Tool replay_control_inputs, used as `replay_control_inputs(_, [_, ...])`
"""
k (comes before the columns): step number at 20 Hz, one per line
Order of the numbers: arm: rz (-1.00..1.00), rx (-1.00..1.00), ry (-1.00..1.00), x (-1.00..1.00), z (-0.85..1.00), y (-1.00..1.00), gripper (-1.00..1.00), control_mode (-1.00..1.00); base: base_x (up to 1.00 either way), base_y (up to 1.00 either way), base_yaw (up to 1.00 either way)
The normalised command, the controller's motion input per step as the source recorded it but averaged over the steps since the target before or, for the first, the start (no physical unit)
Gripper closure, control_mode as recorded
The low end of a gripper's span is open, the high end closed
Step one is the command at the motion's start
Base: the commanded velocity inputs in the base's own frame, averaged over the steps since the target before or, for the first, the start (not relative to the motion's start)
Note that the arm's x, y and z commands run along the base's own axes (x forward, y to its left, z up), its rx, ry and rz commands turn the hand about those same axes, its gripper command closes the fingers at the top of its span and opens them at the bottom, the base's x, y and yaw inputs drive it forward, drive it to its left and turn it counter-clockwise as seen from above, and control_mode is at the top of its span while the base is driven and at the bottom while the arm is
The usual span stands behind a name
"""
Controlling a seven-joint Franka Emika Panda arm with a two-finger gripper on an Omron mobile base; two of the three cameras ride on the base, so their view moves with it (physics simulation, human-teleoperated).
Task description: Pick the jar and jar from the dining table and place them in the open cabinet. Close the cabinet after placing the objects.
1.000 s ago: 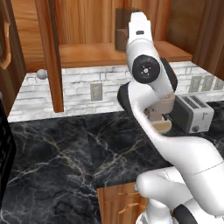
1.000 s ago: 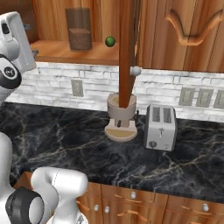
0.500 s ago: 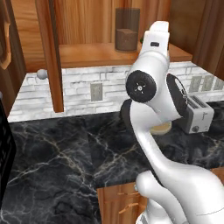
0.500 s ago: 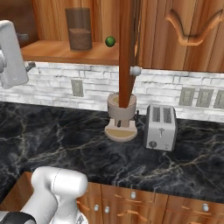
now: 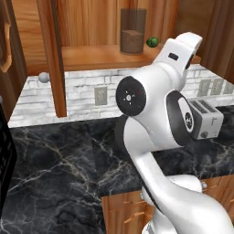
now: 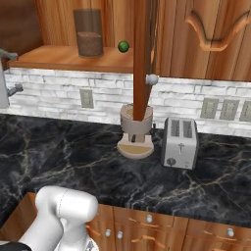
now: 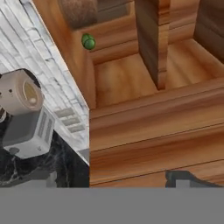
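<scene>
On the cabinet shelf (image 5: 91, 57), toward its middle: the jar (image 5: 133, 32), upright. Further right on the shelf: small green ball (image 5: 152, 42). Before the shelf's right end: gripper (image 7: 114, 180), fingers spread wide, holding nothing. Below the shelf: toaster (image 5: 205, 119).

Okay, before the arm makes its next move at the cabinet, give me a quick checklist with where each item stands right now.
1. Pincer open with nothing between its tips: ok.
2. One jar upright on the cabinet shelf, back from the front edge: ok.
3. Second jar on the shelf too: cannot tell; beside the jar I see just a small green ball.
4. Cabinet door closed: not ok, it stands open, edge-on, with its knob facing out.
5. Arm out of the door's swing path: cannot tell.
</scene>
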Motion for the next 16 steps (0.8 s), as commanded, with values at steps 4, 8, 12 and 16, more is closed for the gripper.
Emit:
replay_control_inputs(4, [-0.06, 0.15, -0.27, -0.5, -0.39, -0.23, -1.0, -1.0, 0.0, 0.0, 0.0])
replay_control_inputs(8, [0.0, 0.12, -0.35, -0.21, -0.56, -0.22, -1.0, -1.0, 0.0, 0.0, 0.0])
replay_control_inputs(12, [-0.01, 0.16, -0.26, -0.11, -0.3, -0.24, -1.0, -1.0, 0.0, 0.0, 0.0])
replay_control_inputs(16, [-0.03, 0.16, -0.17, -0.14, -0.14, -0.14, -1.0, -1.0, 0.0, 0.0, 0.0])
